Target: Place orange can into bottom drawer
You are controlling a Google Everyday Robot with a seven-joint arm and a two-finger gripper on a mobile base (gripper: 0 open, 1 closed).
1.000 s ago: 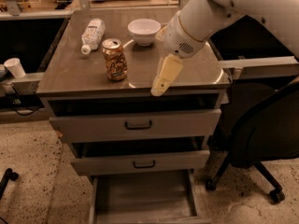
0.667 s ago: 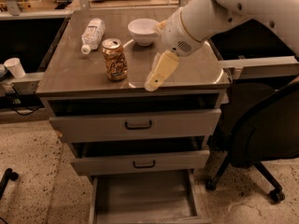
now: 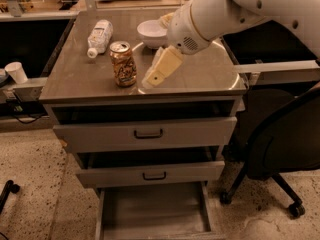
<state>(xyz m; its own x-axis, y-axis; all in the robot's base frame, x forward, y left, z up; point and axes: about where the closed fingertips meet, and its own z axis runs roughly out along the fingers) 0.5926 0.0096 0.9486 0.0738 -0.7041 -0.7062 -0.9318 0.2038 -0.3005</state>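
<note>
The orange can (image 3: 123,64) stands upright on the cabinet top (image 3: 75,79), left of centre, with its silver pull-tab top up. My gripper (image 3: 159,70) hangs over the cabinet top just right of the can, apart from it, with nothing held. Two pale fingers show, one pointing down and left toward the can. The bottom drawer (image 3: 152,209) is pulled out below, its plain grey floor showing.
A white plastic bottle (image 3: 99,37) lies on its side at the back left of the top. A white bowl (image 3: 152,32) sits at the back centre. The two upper drawers with black handles are slightly open. A black office chair (image 3: 280,149) stands at the right. A white cup (image 3: 17,72) sits at the left.
My gripper has moved left across the cabinet top, closer to the orange can. The can and the drawers have not moved.
</note>
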